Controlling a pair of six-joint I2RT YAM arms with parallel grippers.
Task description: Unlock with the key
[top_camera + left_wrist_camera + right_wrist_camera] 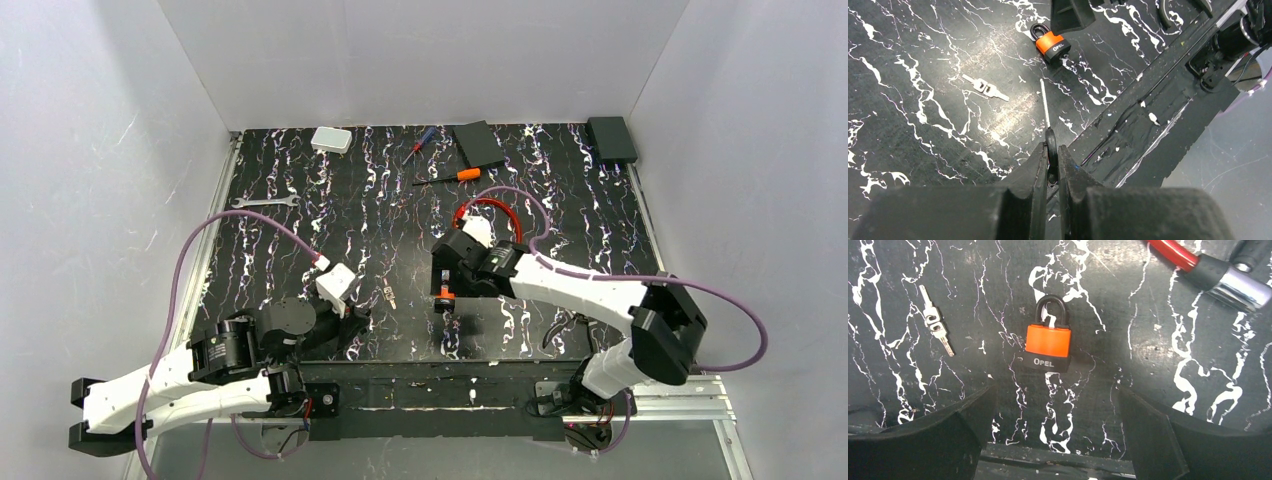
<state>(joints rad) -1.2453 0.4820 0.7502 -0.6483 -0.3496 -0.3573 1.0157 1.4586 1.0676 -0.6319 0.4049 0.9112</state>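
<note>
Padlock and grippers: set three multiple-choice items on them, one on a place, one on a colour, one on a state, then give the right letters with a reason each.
1. Where is the padlock?
A flat on the table, ahead of the right gripper
B inside a drawer
C hanging in the air from the right gripper

2. What colours is its body?
A blue and silver
B orange above black
C all white

3. How is the left gripper?
A wide open
B shut on the key
C shut on the padlock

Answers:
1 A: the right wrist view shows it lying on the marbled top, beyond the two open fingers.
2 B: the upper part is orange, with a black band at its base.
3 B: its fingers pinch the key's dark head, and the silvery bit points forward.
</note>
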